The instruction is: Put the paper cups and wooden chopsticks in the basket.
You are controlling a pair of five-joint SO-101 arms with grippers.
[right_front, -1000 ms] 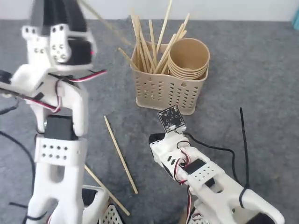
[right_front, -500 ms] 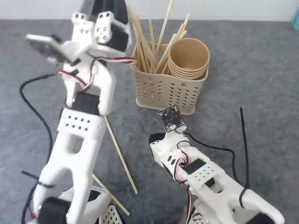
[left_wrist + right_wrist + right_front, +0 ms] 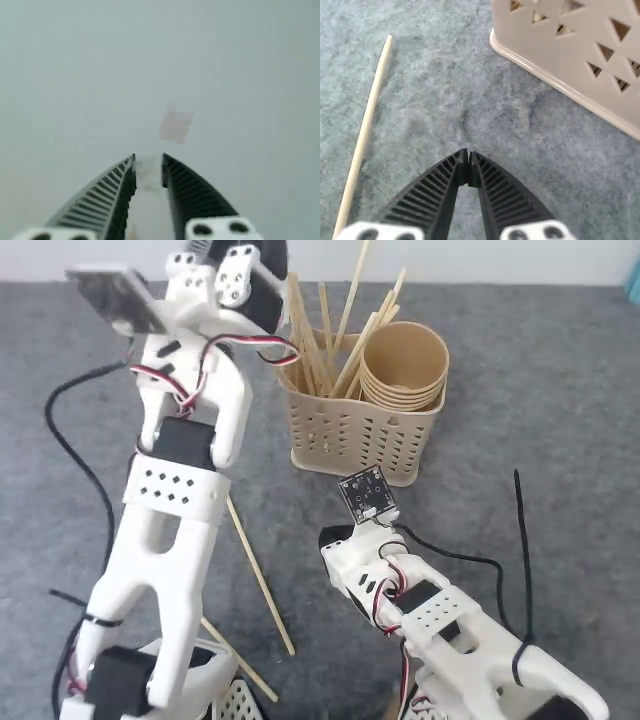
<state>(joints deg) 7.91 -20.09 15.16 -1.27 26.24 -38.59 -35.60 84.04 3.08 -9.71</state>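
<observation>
Within the last second the left arm has been swung from the 9 o'clock side of the table [image 3: 560, 390] toward the basket [image 3: 350, 445], and its wrist is now seen high over the basket's 10 o'clock corner. In the left wrist view, the left hand [image 3: 148, 159] is seen slightly open and still opening, with nothing held. The right hand [image 3: 468, 152] has not been moved; it is closed on nothing and is held low over the table at 6 o'clock from the basket.

The paper cups [image 3: 405, 365] are already stacked inside the basket, with a bundle of chopsticks [image 3: 310, 340] beside them. Two loose chopsticks [image 3: 258, 575] are left on the table at 7 o'clock from the basket. So one delivery is judged complete, and the left hand is empty.
</observation>
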